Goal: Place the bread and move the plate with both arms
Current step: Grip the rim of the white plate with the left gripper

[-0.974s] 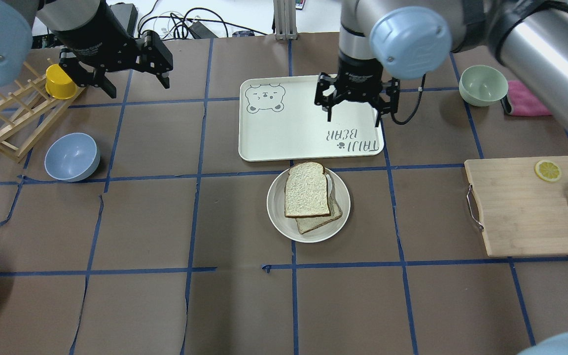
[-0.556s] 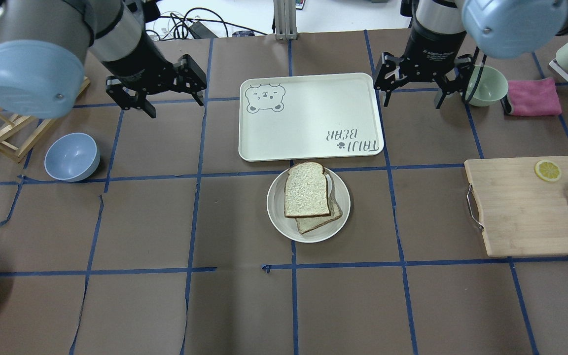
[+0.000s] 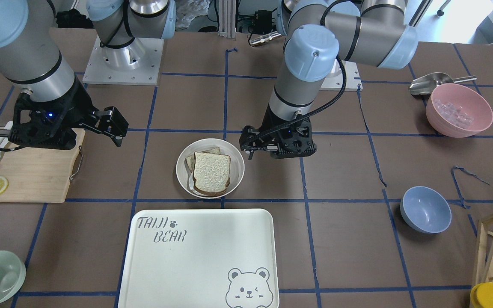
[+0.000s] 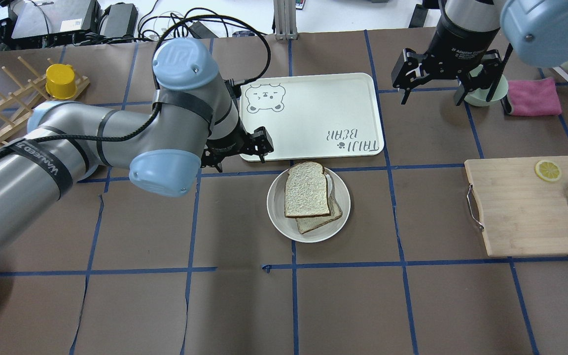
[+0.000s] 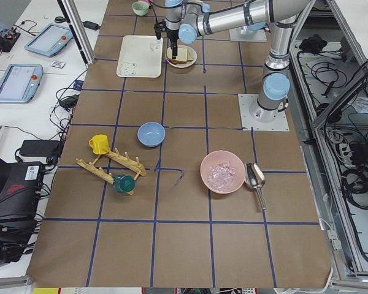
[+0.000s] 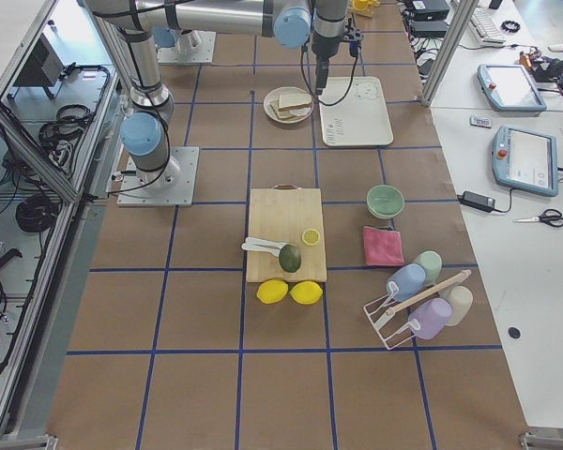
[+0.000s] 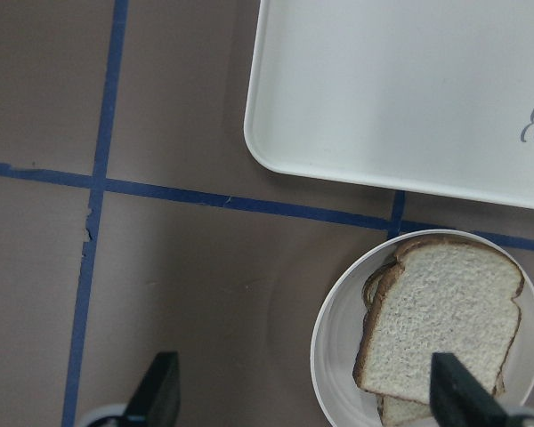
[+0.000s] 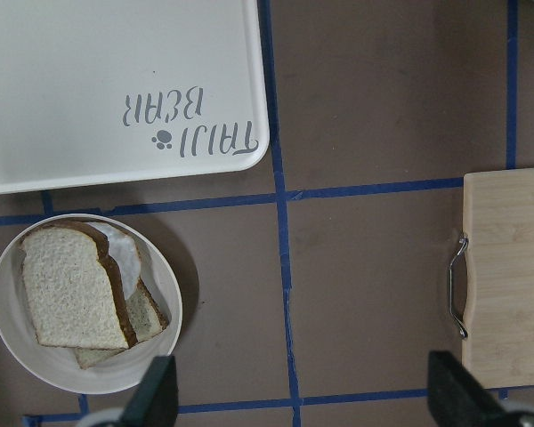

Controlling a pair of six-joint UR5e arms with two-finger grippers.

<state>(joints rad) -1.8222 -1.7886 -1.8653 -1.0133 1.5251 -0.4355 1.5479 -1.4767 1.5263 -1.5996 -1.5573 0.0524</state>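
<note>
The bread (image 4: 306,190), a pale slice with a dark crust, lies on a smaller tan slice (image 4: 321,223) in the round cream plate (image 4: 276,213) at the table's middle. They also show in the front view, bread (image 3: 211,172) and plate (image 3: 182,171). My left gripper (image 4: 240,160) is open and empty, hanging above the table just left of the plate, by the tray's corner. Its wrist view shows the bread (image 7: 440,325) at lower right. My right gripper (image 4: 432,98) is open and empty, high up, right of the tray. Its wrist view shows the plate (image 8: 160,342) at lower left.
A cream bear tray (image 4: 308,116) lies just beyond the plate. A wooden cutting board (image 4: 520,207) with a lemon slice and cutlery lies right. A green bowl (image 4: 488,96) and pink cloth (image 4: 533,96) are by the right gripper. A blue bowl (image 3: 425,208) sits left.
My left arm has swung in from the far left, bringing its open gripper beside the plate. My right gripper has moved from over the tray to its right. Bread and plate have not moved.
</note>
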